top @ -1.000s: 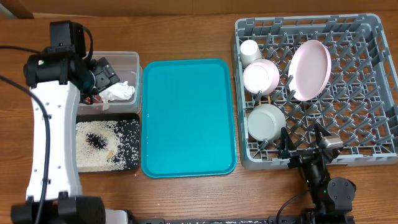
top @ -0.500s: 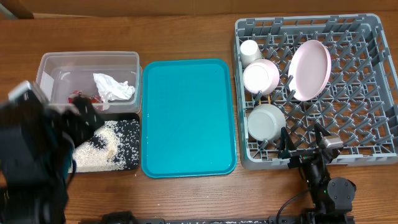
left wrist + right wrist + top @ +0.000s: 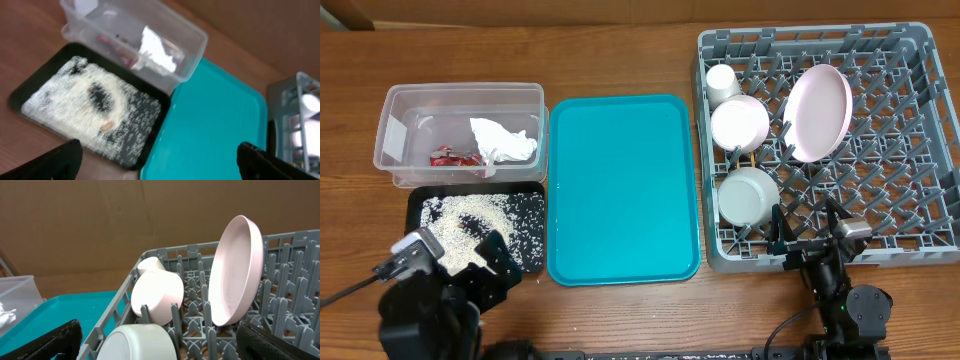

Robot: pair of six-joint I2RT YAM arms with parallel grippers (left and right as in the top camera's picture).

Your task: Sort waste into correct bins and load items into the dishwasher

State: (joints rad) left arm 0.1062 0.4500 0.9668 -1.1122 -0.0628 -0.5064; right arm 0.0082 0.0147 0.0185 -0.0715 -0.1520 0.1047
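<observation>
Bearing the dish rack (image 3: 910, 190), wooden table (image 3: 620, 50).

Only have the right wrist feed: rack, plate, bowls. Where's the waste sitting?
Observer: Napkin and red wrapper lie inside the clear tub.
Operator: And the loose stuff?
Observer: Rice is spread over the black tray, just in front of the tub.
Operator: Other arm?
Observer: Left claw is open and holds nothing, at the near end of the black tray.
</observation>
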